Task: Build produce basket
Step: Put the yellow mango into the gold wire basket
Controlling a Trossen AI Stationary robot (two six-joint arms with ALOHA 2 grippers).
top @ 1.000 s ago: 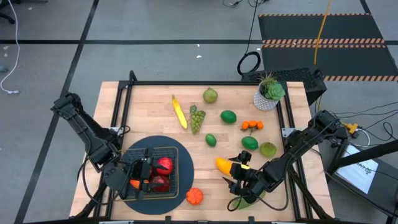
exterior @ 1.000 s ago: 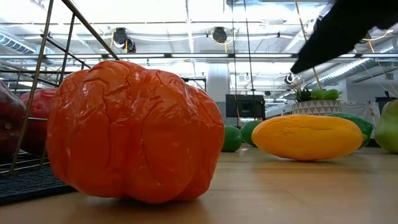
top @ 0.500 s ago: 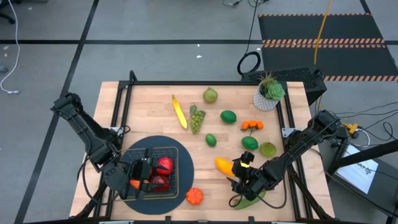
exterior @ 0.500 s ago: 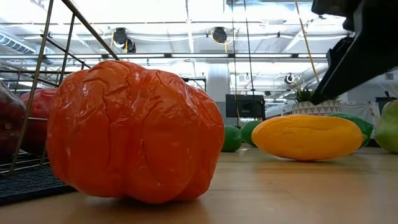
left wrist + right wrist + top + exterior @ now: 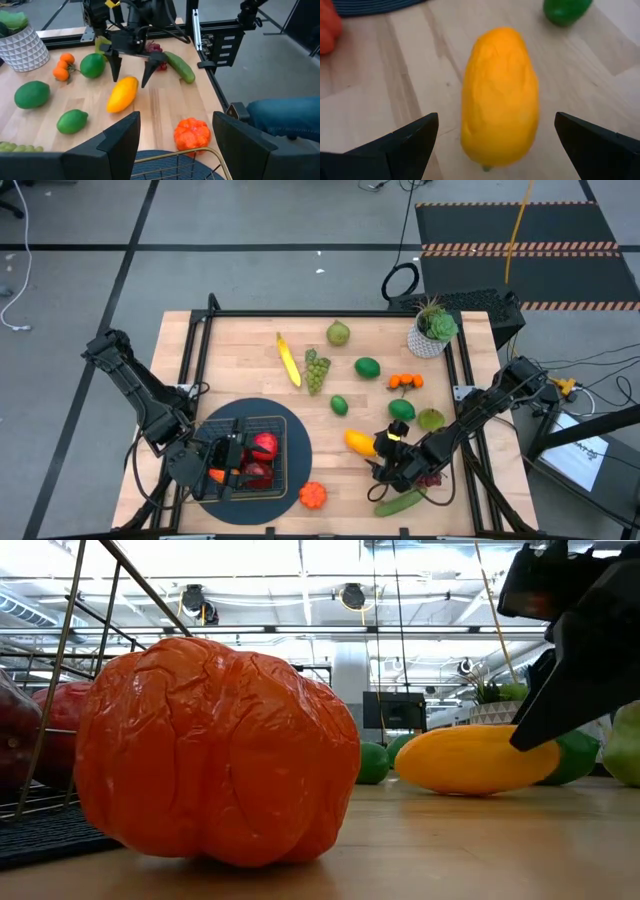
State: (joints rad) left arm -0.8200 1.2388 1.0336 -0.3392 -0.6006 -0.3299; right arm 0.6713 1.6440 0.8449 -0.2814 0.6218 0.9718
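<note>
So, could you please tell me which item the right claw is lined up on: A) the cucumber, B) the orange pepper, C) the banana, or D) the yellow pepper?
D: the right claw hangs open just over the yellow pepper, which fills the right wrist view between its fingers.

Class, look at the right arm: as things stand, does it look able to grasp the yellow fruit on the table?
Probably yes. The right gripper hangs open just over the yellow fruit, one finger on each side, and nothing lies between them.

Yellow mango (image 5: 500, 95), orange pepper (image 5: 215, 750)
</note>
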